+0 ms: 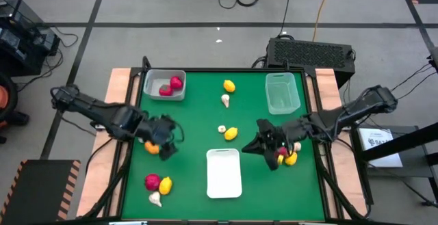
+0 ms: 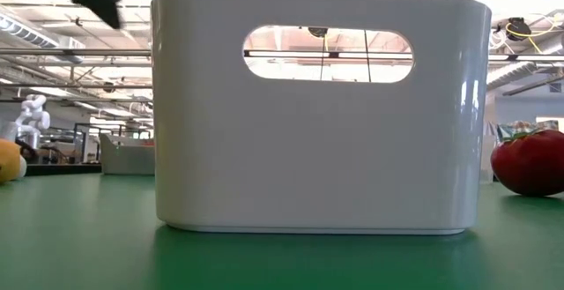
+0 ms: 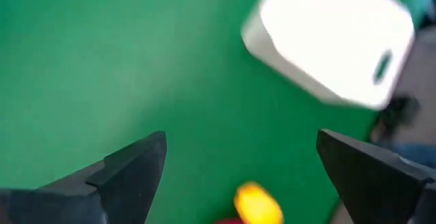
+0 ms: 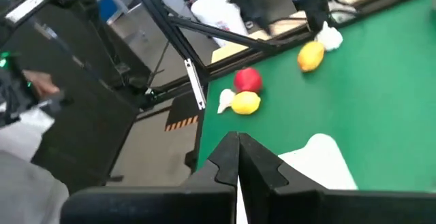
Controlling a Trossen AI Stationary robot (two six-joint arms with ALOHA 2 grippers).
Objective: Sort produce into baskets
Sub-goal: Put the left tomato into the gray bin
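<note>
The whitish-grey basket [image 1: 164, 85] at the far left holds two red pieces [image 1: 171, 86]. The pale green basket [image 1: 282, 93] stands at the far right. My left gripper [image 1: 165, 141] hovers open over the table's left side [image 3: 242, 149], next to an orange piece [image 1: 151, 147]. A red piece [image 1: 152, 181], a yellow one [image 1: 165, 184] and a garlic bulb [image 1: 155, 198] lie nearer the front. My right gripper [image 1: 263, 143] is shut and empty [image 4: 237, 163], beside a red piece [image 1: 280, 155], a yellow one [image 1: 291, 159] and a garlic bulb [image 1: 296, 146].
A white tub [image 1: 224, 173] stands at the front middle and fills the low view [image 2: 317, 114]. Two yellow pieces [image 1: 229, 85] [image 1: 231, 134] and two garlic bulbs [image 1: 225, 100] [image 1: 222, 128] lie mid-table. Wooden rails [image 1: 122, 81] edge the table.
</note>
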